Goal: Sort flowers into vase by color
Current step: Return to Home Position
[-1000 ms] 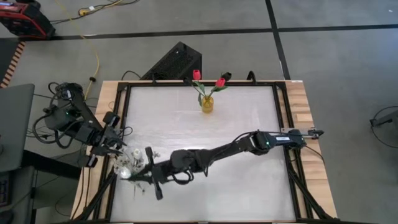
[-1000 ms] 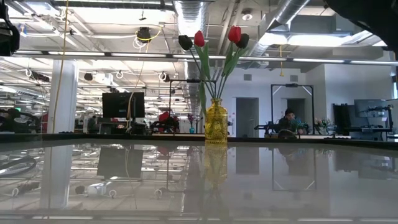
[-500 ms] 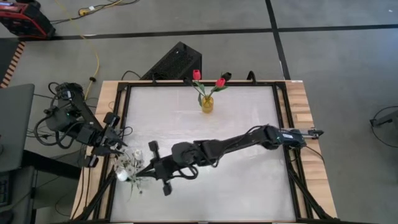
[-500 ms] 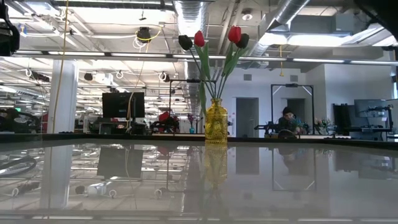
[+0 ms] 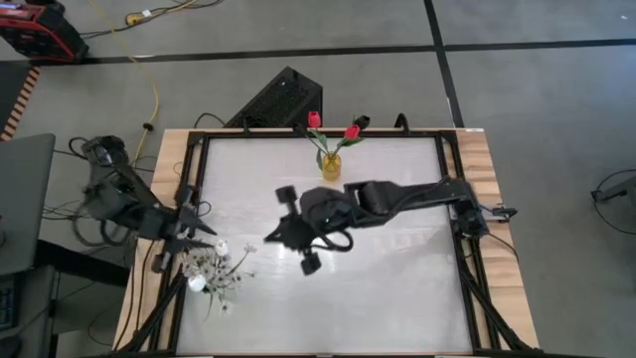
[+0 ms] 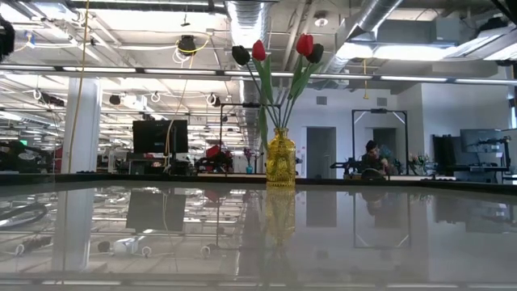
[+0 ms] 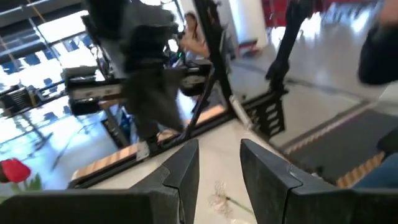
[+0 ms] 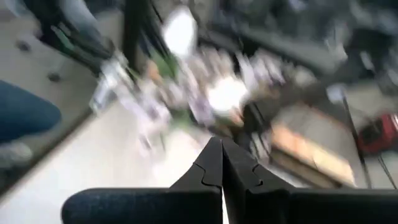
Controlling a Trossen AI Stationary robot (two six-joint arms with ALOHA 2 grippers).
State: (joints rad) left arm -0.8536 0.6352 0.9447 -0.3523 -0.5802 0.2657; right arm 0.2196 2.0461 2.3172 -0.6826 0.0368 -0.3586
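Note:
A bunch of white-blossomed flowers (image 5: 215,270) stands upright on the table near its left edge, stems mostly hidden beneath the blossoms. The yellow vase (image 5: 330,166) stands at the far middle with red tulips (image 5: 314,119) in it; the low view shows the vase (image 6: 281,158) and tulips (image 6: 258,50) upright. My left gripper (image 5: 209,237) hovers level just beyond the bunch, open, with nothing between its fingers (image 7: 186,168). My right gripper (image 5: 269,239) is raised over the table's middle, right of the bunch, shut (image 8: 222,149) and empty as far as shows.
A black frame (image 5: 199,179) rims the white tabletop, with wooden boards (image 5: 482,169) outside it. A black box (image 5: 278,99) sits beyond the far edge. The right half of the tabletop (image 5: 397,288) shows bare surface.
My right gripper has left the white bunch, rising and going toward the table's right and far side with its fingers shut. The bunch stays on the table, its blossoms a little more spread toward the right.

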